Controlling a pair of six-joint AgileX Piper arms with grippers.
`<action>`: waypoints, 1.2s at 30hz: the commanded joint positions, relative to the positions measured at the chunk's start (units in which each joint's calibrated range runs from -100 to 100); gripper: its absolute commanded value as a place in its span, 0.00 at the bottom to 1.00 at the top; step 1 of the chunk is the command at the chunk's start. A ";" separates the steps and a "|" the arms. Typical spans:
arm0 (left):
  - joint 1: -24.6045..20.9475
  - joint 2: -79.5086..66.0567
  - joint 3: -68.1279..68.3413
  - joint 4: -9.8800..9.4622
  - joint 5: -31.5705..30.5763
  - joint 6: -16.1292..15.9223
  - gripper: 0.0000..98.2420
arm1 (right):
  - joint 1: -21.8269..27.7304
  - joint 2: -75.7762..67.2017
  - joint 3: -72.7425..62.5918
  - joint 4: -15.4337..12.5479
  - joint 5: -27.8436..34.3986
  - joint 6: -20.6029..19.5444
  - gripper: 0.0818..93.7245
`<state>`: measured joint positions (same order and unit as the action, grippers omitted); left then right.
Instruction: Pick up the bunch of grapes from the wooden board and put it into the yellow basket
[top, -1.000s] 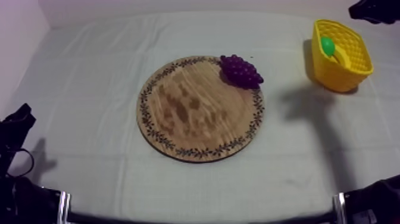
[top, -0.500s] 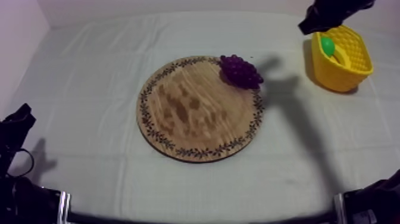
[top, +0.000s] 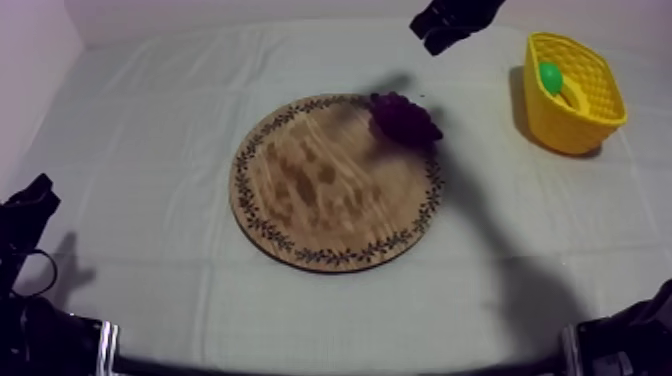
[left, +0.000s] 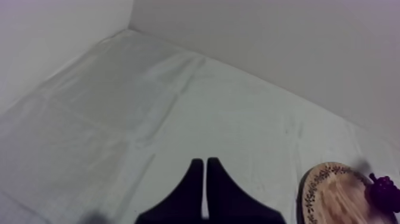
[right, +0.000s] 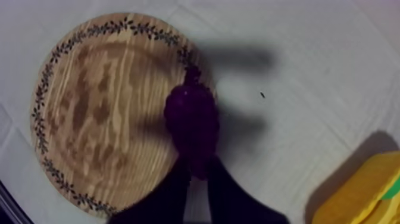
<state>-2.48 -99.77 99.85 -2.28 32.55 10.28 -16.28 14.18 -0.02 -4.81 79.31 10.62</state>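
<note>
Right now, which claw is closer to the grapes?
Right. The right claw hovers close to the grapes, off the board's far edge; the left claw rests far off at the table's near left corner.

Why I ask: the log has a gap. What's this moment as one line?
grapes on board rim | basket at right | right gripper aloft near grapes | left gripper shut, low at left

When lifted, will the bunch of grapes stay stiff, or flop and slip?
The bunch of grapes looks like one moulded lump, so it probably stays stiff. Its rounded bumps may slip under a narrow pinch. It lies on the rim of the wooden board, so a push would likely slide it onto the cloth.
</note>
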 joint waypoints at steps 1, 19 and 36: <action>-0.01 0.03 0.04 0.01 0.03 0.00 0.00 | 0.06 1.36 -0.98 0.08 0.11 -0.40 0.45; -0.01 0.03 0.04 0.01 0.03 0.00 0.00 | -2.17 11.76 -1.96 2.12 -1.61 -1.78 0.91; -0.01 0.03 0.04 0.01 0.03 0.00 0.00 | -2.89 23.84 -3.75 4.35 -6.71 -3.41 0.88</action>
<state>-2.48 -99.77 99.85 -2.28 32.55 10.28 -19.10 37.38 -3.51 -0.55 72.39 7.26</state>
